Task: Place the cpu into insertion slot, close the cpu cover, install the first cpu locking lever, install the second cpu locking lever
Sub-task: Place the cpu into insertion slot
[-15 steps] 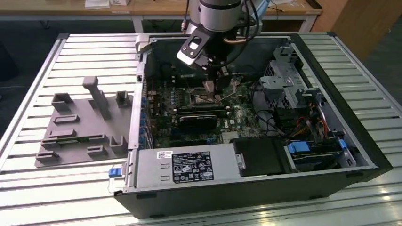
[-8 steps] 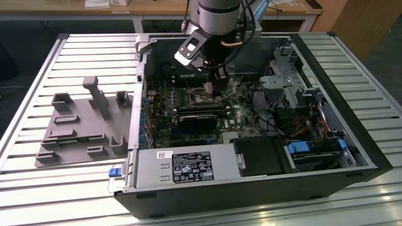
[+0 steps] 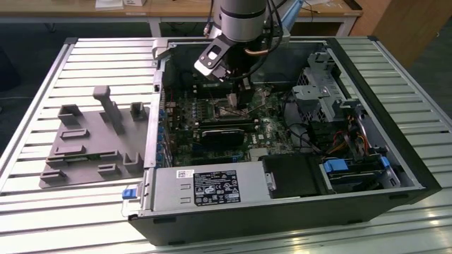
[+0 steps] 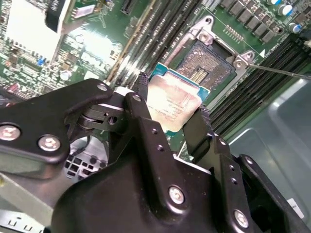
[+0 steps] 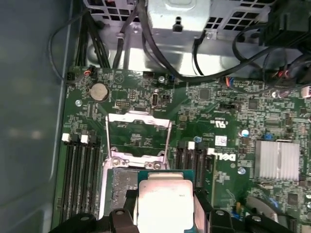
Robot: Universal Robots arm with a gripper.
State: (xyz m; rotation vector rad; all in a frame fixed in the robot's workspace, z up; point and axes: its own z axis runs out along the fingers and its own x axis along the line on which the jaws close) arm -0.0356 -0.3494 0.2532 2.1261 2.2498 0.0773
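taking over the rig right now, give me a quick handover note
The gripper is shut on the cpu, holding it by two edges over the board.
The insertion slot is empty; the cpu hangs near it, not seated.
The cpu cover stands open.
Done: cpu in grasp.
Left: seating it, closing the cover, the two locking steps.

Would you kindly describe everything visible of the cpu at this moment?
The cpu is a small, flat, square chip with a dull silver-beige metal lid on a green board. In the second wrist view the gripper pinches it by two opposite edges, lid facing the camera. It is held close to the open insertion slot and is not seated in it.
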